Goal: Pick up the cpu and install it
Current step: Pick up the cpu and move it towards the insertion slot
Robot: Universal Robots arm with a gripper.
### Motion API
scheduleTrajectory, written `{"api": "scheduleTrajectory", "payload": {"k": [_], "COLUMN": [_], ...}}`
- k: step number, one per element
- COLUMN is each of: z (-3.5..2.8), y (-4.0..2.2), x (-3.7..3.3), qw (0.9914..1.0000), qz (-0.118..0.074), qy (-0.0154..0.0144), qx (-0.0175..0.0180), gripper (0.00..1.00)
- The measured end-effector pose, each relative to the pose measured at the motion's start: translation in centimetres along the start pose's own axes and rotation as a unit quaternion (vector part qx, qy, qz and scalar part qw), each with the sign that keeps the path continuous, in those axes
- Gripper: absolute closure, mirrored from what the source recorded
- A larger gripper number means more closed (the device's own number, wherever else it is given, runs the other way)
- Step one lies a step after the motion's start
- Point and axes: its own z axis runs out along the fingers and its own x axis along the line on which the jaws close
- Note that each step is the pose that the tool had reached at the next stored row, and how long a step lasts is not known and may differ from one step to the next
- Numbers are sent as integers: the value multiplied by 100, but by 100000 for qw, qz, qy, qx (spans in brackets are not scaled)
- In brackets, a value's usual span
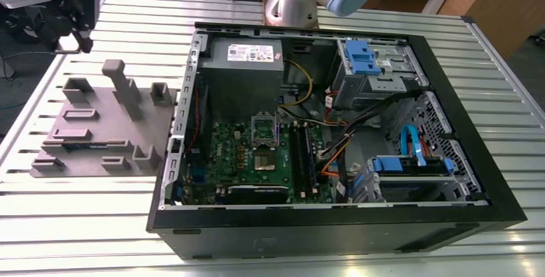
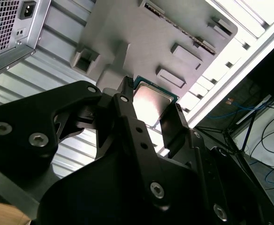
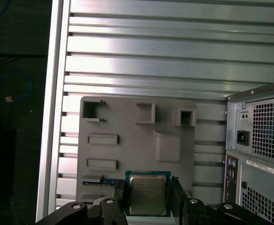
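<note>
The cpu [image 3: 148, 193], a small square chip with a shiny metal top and a blue-green rim, sits between my gripper's [image 3: 148, 199] two black fingers [image 3: 119, 196], held by its edges above the grey fixture plate [image 3: 127, 150]. In the second wrist view the cpu [image 2: 152, 99] shows the same way in the gripper [image 2: 151, 101], clear of the fixture plate [image 2: 141, 42]. In the exterior view the gripper [image 1: 75, 37] hangs over the table at the far left, beyond the fixture plate [image 1: 102, 130]. The motherboard socket [image 1: 265, 159] lies in the open case with its metal frame raised.
The open black computer case [image 1: 341, 219] fills the table's middle and the exterior view's right, with power supply [image 1: 242, 60], drive bays [image 1: 371, 60] and cables. Upright grey blocks [image 1: 127, 89] rise from the fixture plate. The slatted table's edge [image 3: 52, 117] runs close beside the plate.
</note>
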Motion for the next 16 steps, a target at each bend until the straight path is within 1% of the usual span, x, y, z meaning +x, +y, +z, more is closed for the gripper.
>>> {"api": "scheduleTrajectory", "payload": {"k": [10,16], "z": [0,-1], "y": [-1,-3], "x": [-27,-66], "qw": [100000,100000], "qz": [3,5], "qy": [-2,6], "qx": [1,0], "gripper": [53,53]}}
